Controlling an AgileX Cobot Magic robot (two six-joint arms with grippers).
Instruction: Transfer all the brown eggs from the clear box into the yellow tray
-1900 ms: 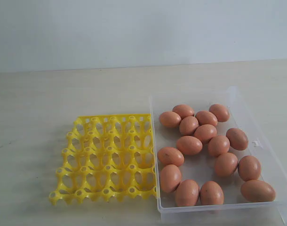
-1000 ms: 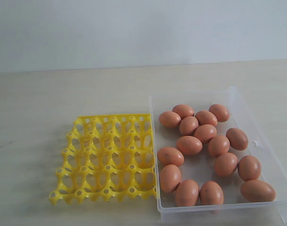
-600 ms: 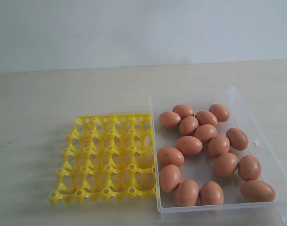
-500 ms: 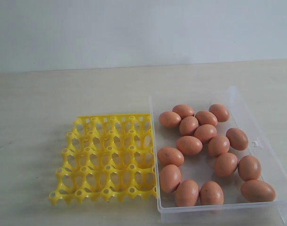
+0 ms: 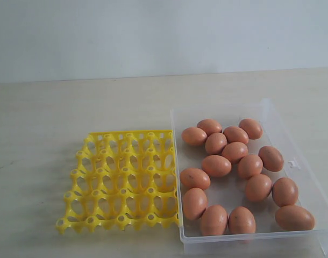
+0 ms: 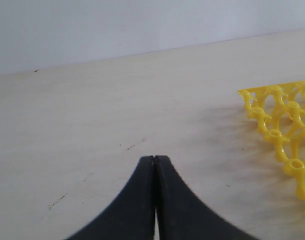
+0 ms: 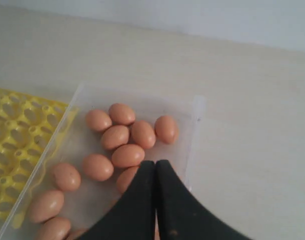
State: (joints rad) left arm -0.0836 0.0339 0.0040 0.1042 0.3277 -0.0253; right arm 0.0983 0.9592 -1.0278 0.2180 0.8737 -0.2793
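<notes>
Currently: left claw pressed together over table, empty tray beside it. All eggs in the box just right of tray. Above the eggs, right claw pressed together too, so nearer arm.

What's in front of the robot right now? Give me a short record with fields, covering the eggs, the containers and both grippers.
brown eggs: sixteen, all lying loose in the clear box
clear box: open, right of the tray in the exterior view
yellow tray: against the box's left wall, every cup empty
left gripper: shut, holding nothing, over the table beside the tray
right gripper: shut, holding nothing, above the box
progress: no egg moved yet
</notes>
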